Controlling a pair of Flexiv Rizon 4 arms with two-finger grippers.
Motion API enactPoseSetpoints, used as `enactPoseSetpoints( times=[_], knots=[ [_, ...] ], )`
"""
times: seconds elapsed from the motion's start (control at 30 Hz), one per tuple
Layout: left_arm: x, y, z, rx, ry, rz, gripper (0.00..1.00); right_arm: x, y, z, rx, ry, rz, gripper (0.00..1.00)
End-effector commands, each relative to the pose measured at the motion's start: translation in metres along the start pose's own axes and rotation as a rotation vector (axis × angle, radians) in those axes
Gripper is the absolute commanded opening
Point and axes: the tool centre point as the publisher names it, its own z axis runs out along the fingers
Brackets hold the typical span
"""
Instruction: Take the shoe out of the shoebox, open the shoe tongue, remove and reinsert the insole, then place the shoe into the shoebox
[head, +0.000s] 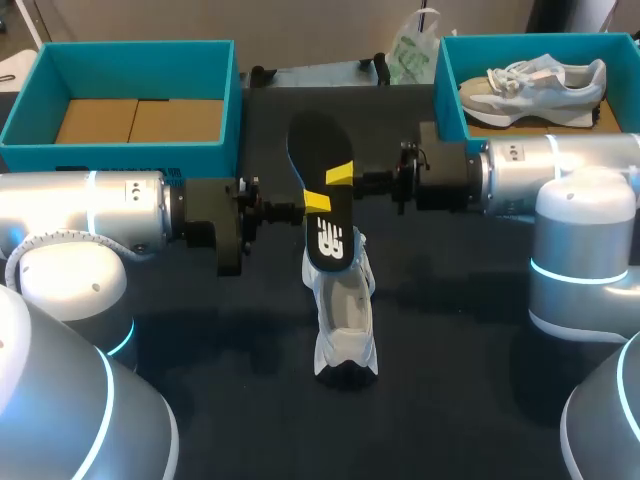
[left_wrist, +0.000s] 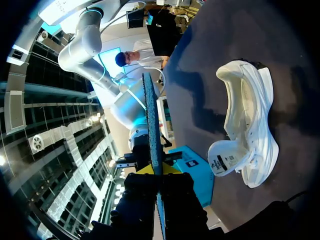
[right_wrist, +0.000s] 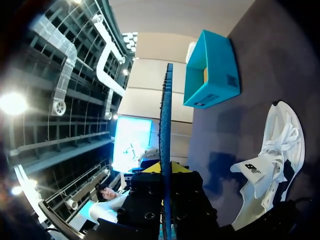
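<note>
A black insole (head: 322, 190) hangs flat in the air over the middle of the table, held from both sides. My left gripper (head: 316, 201) is shut on its near-left edge and my right gripper (head: 340, 173) is shut on its right edge. Under it, a white shoe (head: 345, 315) lies on the dark table with its opening up and tongue pulled out. The left wrist view has the insole (left_wrist: 152, 130) edge-on between the left gripper's (left_wrist: 158, 172) fingers, the shoe (left_wrist: 250, 130) beside it. From the right wrist, the insole (right_wrist: 166, 150) is pinched in the right gripper (right_wrist: 165, 170), the shoe (right_wrist: 272, 165) below.
An open teal shoebox (head: 130, 48) with a brown bottom stands at the back left. A second teal shoebox (head: 447, 90) at the back right holds a grey-white shoe (head: 530, 85). A plastic bag (head: 412, 50) lies at the back edge between them.
</note>
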Motion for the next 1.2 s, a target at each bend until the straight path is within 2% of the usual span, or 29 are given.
enactPoseSetpoints(
  times=[0.03,0.1,0.13,0.17,0.37,0.53,0.6,1.03,1.2],
  knots=[
    [0.001,0.0,0.0,-0.006,-0.001,0.001,0.33,0.0,-0.002,0.001,-0.003,0.003,-0.002,0.0],
    [0.001,0.0,-0.002,-0.011,0.002,0.002,0.55,0.0,-0.002,0.0,-0.003,0.003,-0.003,0.0],
    [0.0,0.001,-0.005,-0.011,0.0,-0.002,0.93,-0.001,-0.002,0.0,-0.003,0.003,-0.003,0.0],
    [-0.002,0.001,-0.007,-0.009,-0.007,-0.01,1.0,-0.001,-0.002,0.0,-0.003,0.003,-0.004,0.0],
    [-0.01,0.006,-0.037,-0.001,0.04,-0.051,1.0,-0.008,-0.005,-0.002,0.004,0.0,-0.004,0.0],
    [-0.014,0.019,-0.064,0.043,0.202,-0.115,1.0,-0.016,-0.007,-0.001,0.01,-0.001,-0.002,0.0],
    [-0.015,0.027,-0.071,0.096,0.341,-0.112,1.0,-0.018,-0.007,0.0,0.015,0.001,-0.006,0.0],
    [-0.015,0.027,-0.071,0.096,0.341,-0.112,1.0,-0.022,-0.006,0.004,0.033,0.027,-0.014,0.0],
    [-0.023,0.048,-0.072,0.117,0.456,-0.18,1.0,-0.028,-0.008,0.005,0.036,0.025,-0.01,0.0]
  ],
)
